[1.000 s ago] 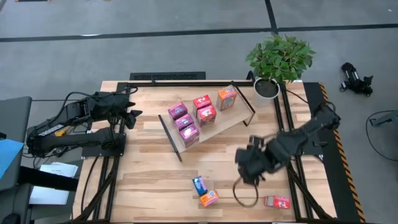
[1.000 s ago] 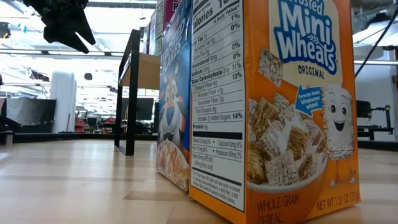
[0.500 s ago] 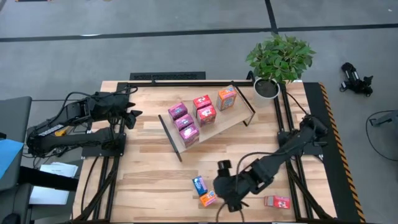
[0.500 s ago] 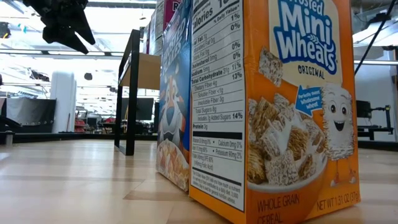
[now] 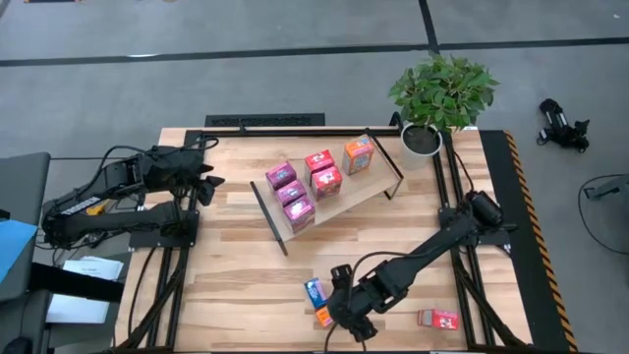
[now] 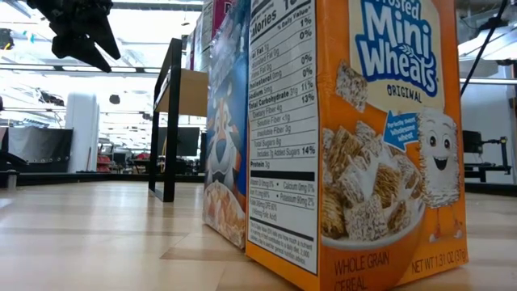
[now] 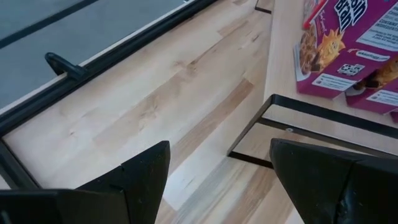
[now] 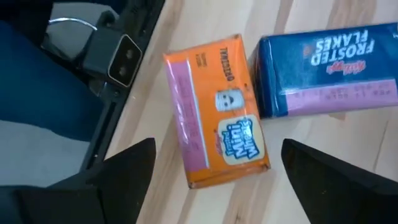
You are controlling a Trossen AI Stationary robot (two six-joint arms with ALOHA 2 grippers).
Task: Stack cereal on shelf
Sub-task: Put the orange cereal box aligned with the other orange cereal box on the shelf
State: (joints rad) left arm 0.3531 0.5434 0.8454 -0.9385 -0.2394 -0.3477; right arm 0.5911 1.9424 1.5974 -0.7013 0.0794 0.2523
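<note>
The shelf (image 5: 339, 197) is a tilted light-wood board on black end brackets at the table's middle. It carries several pink, red and orange cereal boxes (image 5: 292, 193). An orange box (image 8: 217, 143) and a blue box (image 8: 329, 68) stand upright side by side near the table's near edge. A red box (image 5: 437, 318) lies to their right. My right gripper (image 8: 217, 152) hovers open above the orange box, one finger to either side of it, touching nothing. My left gripper (image 7: 221, 155) waits open near the shelf's left end bracket (image 7: 273, 102).
A potted plant (image 5: 442, 93) stands at the far right corner. Black rails run down both sides of the table. A small black device (image 8: 115, 56) sits at the near edge beside the orange box. In the low view, the orange box (image 6: 363, 137) and the blue box (image 6: 226, 145) fill the foreground.
My right gripper has swept from the table's right middle toward the near edge and leftward, and now stands over the orange and blue boxes. The boxes and the shelf have stayed put.
</note>
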